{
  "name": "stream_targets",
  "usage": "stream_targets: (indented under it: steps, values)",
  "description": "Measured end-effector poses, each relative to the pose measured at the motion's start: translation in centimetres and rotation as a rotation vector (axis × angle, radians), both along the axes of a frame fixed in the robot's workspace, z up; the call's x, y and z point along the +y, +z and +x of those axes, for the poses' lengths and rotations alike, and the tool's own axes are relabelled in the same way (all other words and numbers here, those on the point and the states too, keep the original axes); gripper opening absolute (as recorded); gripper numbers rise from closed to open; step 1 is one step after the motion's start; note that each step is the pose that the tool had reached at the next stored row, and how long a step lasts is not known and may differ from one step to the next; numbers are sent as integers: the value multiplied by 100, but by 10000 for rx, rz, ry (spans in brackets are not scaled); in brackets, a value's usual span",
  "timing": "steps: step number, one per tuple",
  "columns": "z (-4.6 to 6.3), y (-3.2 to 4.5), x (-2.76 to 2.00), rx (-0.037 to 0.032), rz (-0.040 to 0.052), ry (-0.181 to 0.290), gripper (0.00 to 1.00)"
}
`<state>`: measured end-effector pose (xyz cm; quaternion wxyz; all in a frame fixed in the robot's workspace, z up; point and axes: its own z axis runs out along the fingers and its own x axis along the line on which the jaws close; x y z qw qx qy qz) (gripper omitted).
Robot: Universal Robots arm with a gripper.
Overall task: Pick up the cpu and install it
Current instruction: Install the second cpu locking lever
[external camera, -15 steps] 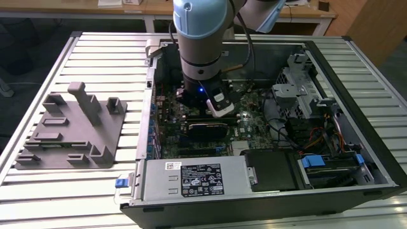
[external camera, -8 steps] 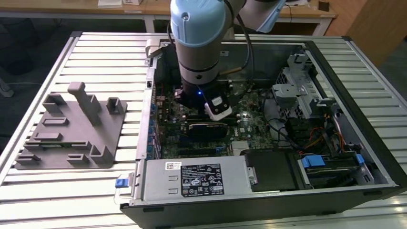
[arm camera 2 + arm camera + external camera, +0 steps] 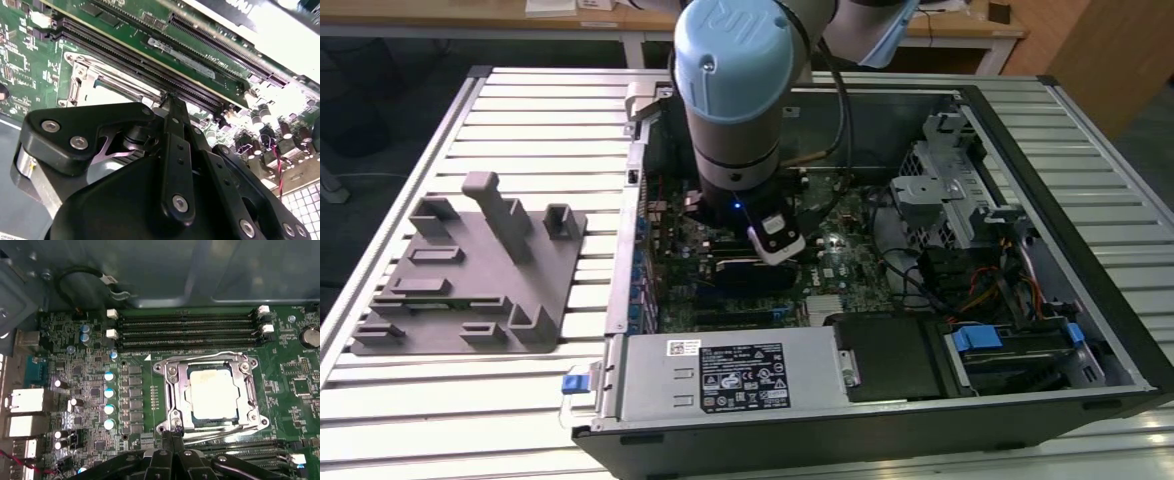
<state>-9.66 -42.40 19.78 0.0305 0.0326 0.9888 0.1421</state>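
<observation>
Inside metal socket frame (image 3: 210, 392) on green motherboard (image 3: 90, 390), pale silver square cpu (image 3: 212, 392) already seated; black gripper (image 3: 172, 432) beside frame, fingertips together, empty. Latching state unclear.

The arm (image 3: 736, 90) was a thick grey cylinder with a pale-blue cap, black cable alongside. The matte-black gripper (image 3: 167, 100) bore silver screw heads.

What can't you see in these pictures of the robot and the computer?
- Exterior view: the arm blocks the cpu socket on the motherboard.
- Second wrist view: the gripper body covers most of the socket.
- First wrist view: the metal frame overlaps the cpu's edges, so its seating is unclear.
</observation>
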Motion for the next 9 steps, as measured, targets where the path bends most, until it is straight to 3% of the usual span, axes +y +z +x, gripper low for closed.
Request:
stream_targets:
  steps: [2,4,9]
  values:
    - [-3,-8,-11,2,178,0,11]
    - [-4,-18,-17,1,287,0,11]
    - [-11,-41,-17,1,333,0,11]
